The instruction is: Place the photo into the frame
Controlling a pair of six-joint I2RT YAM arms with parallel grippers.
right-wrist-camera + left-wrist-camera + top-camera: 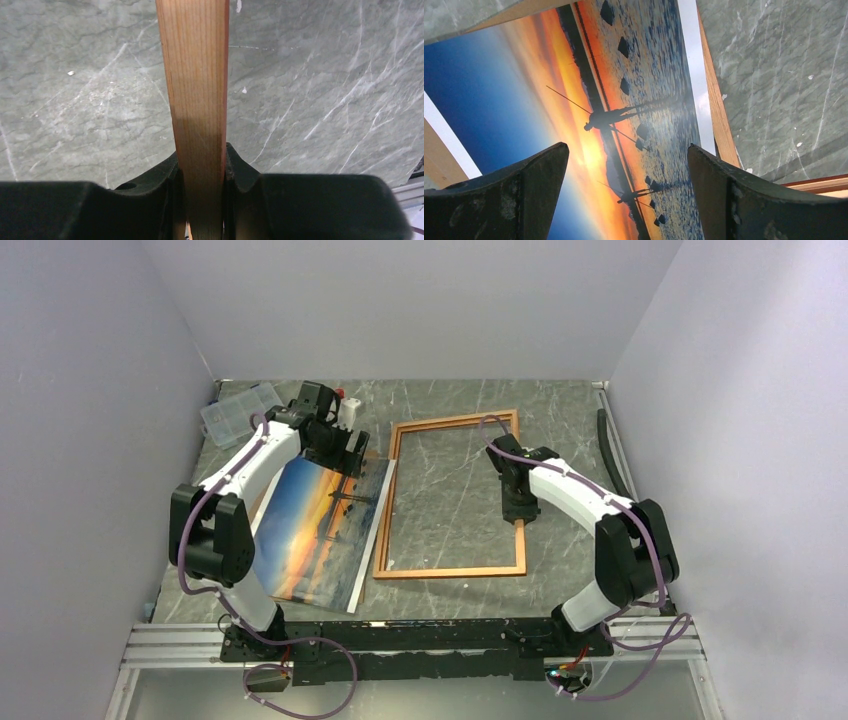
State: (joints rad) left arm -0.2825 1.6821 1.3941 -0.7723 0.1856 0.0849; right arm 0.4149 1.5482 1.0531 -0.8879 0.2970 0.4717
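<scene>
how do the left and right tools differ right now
The left tool is wide open over the photo, gripping nothing; the right tool is shut on a rail of the frame. The left tool sits at the photo's far end; the right tool at the frame's right side. Both are black.

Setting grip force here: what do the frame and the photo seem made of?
The frame: apparently wood, matte, with straight grain lines along the rail pinched in the right gripper. The photo: thin print, probably paper, somewhat glossy; a pale sheen shows near its white border.
</scene>
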